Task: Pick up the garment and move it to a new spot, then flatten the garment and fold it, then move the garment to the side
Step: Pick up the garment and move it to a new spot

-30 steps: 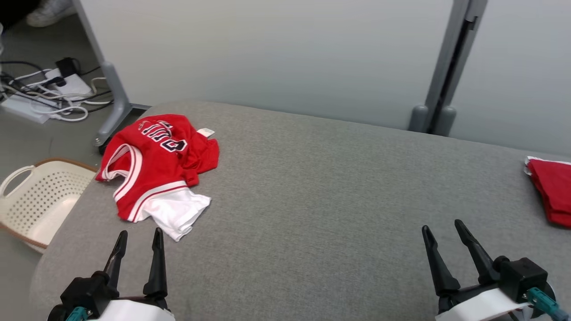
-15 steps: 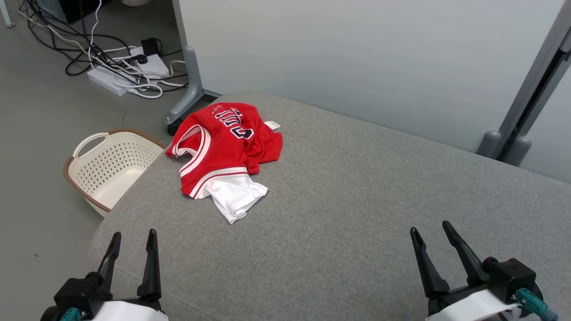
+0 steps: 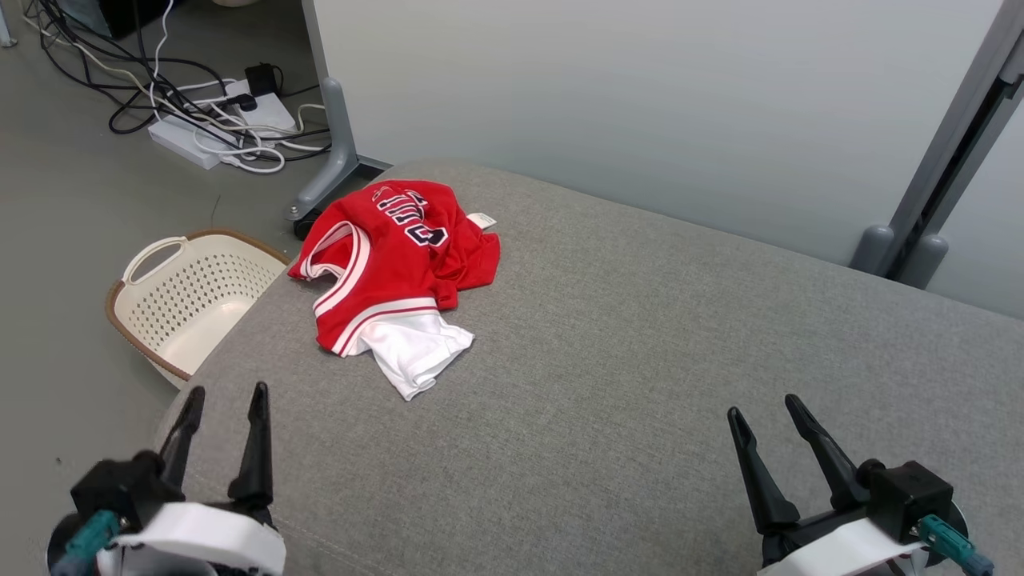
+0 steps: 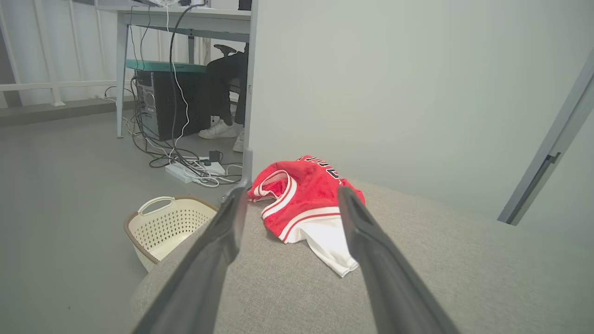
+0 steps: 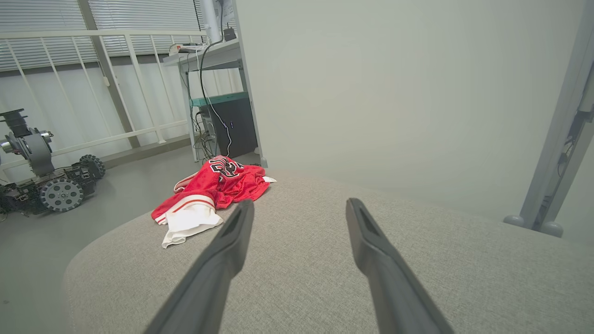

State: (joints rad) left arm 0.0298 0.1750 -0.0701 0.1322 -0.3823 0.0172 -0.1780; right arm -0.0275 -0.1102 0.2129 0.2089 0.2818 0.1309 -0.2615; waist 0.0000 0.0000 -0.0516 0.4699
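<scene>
The garment (image 3: 392, 268) is a red jersey with white trim and dark lettering, crumpled at the far left corner of the grey padded table (image 3: 624, 384). A white piece sticks out of its near side. It also lies ahead in the left wrist view, garment (image 4: 301, 199), and to the left in the right wrist view, garment (image 5: 209, 192). My left gripper (image 3: 226, 392) hovers open at the table's near left edge, short of the jersey. At the near right my right gripper (image 3: 760, 404) stands open too, far from the cloth. Neither holds anything.
A cream perforated basket (image 3: 188, 296) stands on the floor left of the table. Cables and a power strip (image 3: 212, 128) lie on the floor behind it. A grey partition wall (image 3: 640, 104) with metal feet runs along the table's far side. A person's legs (image 4: 227, 102) show under a desk.
The head camera has swung left, so the jersey and basket now sit further right in the picture. The left gripper has risen slightly; both stay open.
</scene>
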